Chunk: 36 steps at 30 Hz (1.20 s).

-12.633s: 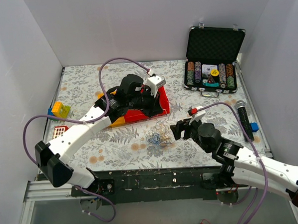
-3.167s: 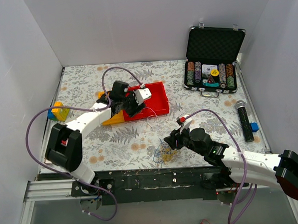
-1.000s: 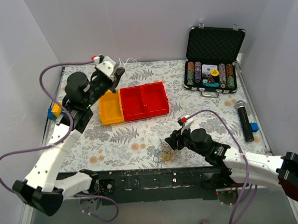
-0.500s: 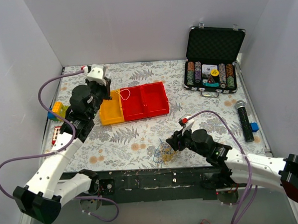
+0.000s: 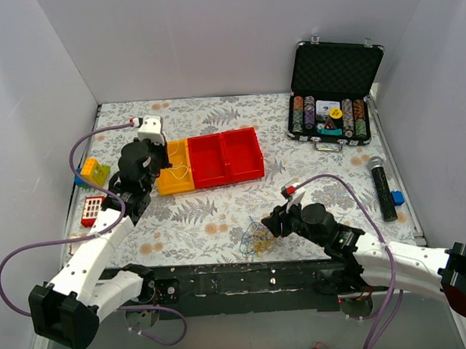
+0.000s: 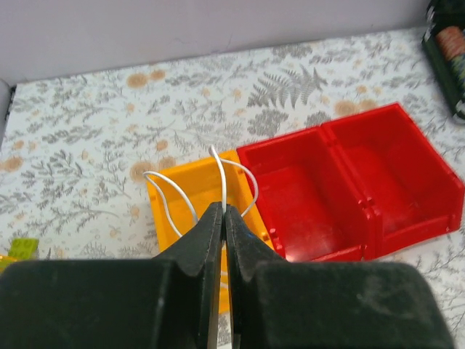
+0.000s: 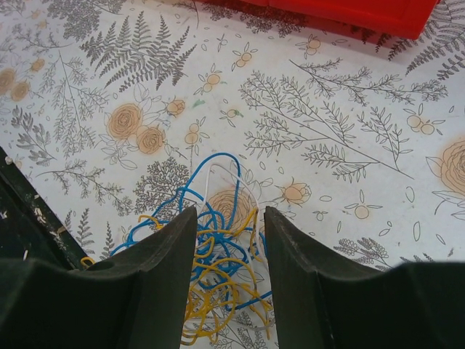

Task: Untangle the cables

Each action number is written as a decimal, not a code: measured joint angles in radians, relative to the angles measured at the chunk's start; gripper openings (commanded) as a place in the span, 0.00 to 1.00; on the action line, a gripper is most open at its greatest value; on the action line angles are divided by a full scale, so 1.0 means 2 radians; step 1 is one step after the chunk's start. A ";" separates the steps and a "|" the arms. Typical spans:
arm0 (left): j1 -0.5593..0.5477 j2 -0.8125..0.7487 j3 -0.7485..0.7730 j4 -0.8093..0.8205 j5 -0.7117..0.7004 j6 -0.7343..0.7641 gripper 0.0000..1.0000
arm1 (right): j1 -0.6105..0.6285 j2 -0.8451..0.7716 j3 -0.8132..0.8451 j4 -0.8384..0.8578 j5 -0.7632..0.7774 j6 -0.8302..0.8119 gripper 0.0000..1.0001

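Your left gripper (image 6: 221,218) is pinched shut on one white wire (image 6: 222,171) above the yellow bin (image 6: 156,214), so one strand looks freed; your right gripper (image 7: 227,218) stands open astride the cables (image 7: 218,287) near the table's (image 7: 349,145) front edge, blue and yellow loops left knotted.

Top camera high, looking down; wrist cameras close, low; all share table (image 5: 219,214).
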 measured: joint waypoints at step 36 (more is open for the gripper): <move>0.036 0.218 -0.069 0.085 0.041 0.049 0.05 | 0.000 0.004 -0.005 -0.002 0.007 0.009 0.50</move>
